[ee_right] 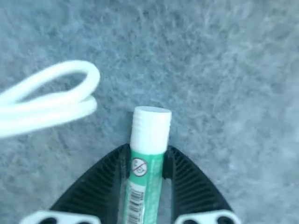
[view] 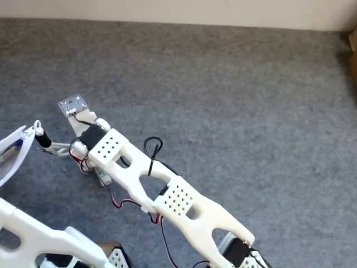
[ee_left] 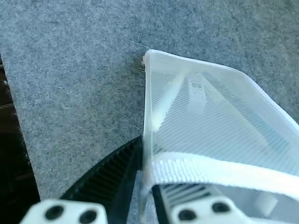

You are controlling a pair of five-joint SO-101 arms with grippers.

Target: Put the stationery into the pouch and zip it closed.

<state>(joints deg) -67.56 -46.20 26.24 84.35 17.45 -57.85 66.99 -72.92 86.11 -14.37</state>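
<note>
Barcoded green glue stick (ee_right: 148,140) in right gripper (ee_right: 147,151) — pouch (ee_left: 210,121) in left gripper (ee_left: 147,161).

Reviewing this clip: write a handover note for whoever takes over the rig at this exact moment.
Left hand: shut on the edge of the mesh pouch.
Right hand: shut on the glue stick, white cap pointing away from the hand, over the grey mat close to a looped white cable.
Done: a few long items already show through the mesh.
Left: get the glue stick into the pouch, let go, then zip it closed.
</note>
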